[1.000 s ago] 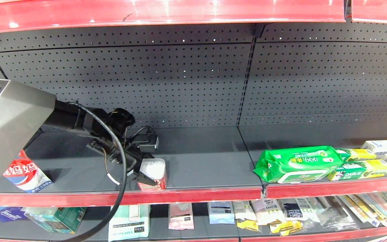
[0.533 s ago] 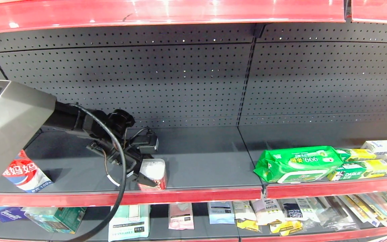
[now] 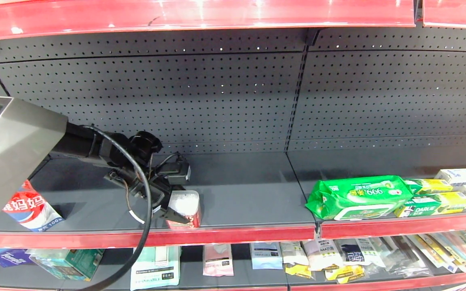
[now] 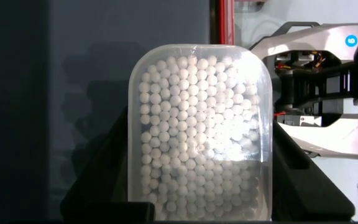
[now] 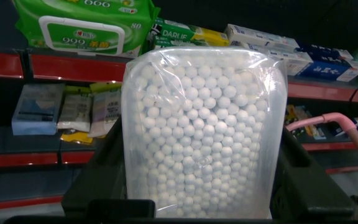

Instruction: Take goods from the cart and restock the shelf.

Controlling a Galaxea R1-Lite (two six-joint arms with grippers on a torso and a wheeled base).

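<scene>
A clear tub of white cotton swabs [image 3: 185, 203] with a red label stands upright on the grey shelf [image 3: 241, 194], close to its red front edge. My left gripper [image 3: 175, 210] is shut on the tub, one finger on each side. In the left wrist view the tub [image 4: 201, 124] sits between the dark fingers [image 4: 104, 180]. A second clear pack of cotton swabs [image 5: 204, 124] is held in my right gripper [image 5: 197, 186], which is shut on it in front of the shelving.
A green wipes pack [image 3: 356, 196] and toothpaste boxes [image 3: 435, 202] lie on the shelf's right section. A red, white and blue bag [image 3: 30, 212] stands at the far left. The lower shelf [image 3: 225, 258] holds several small packets. A pink bar [image 5: 347, 124] shows beside the right gripper.
</scene>
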